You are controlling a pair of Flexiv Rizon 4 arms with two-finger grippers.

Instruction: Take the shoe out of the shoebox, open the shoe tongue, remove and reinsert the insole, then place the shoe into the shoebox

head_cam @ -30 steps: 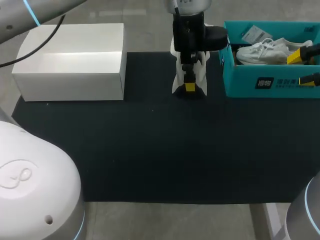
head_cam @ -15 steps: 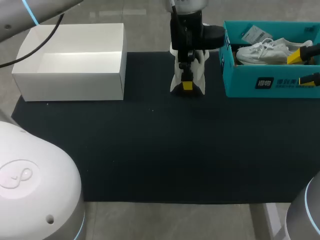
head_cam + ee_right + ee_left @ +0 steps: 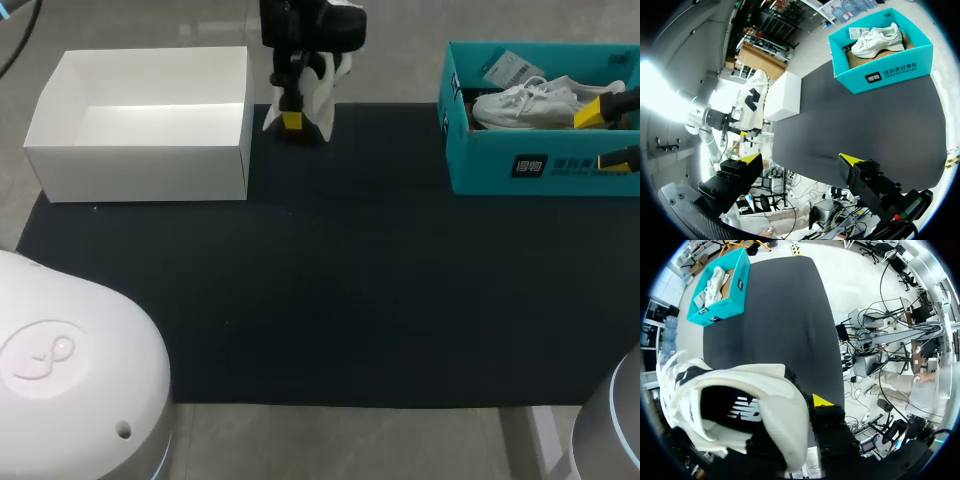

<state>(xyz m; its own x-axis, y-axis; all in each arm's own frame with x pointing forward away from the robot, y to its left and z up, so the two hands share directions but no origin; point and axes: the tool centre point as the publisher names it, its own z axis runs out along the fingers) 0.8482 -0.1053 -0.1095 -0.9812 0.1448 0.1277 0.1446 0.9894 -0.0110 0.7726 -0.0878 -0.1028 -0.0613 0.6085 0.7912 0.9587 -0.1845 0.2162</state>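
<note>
Head view — white shoe (image 3: pixel 324 98) hangs pinched in the left gripper (image 3: pixel 291 118).

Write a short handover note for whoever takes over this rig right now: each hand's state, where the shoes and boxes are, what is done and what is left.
Left hand: shut on the white shoe, held in the air by the far right corner of the white box.
Right hand: open, holding nothing, on the same side of the table as the teal box.
A second shoe lies in the teal box.
Done: the held shoe is out of its box. Tongue and insole steps: cannot tell.
Left: set the held shoe into a box, probably the white one.
</note>
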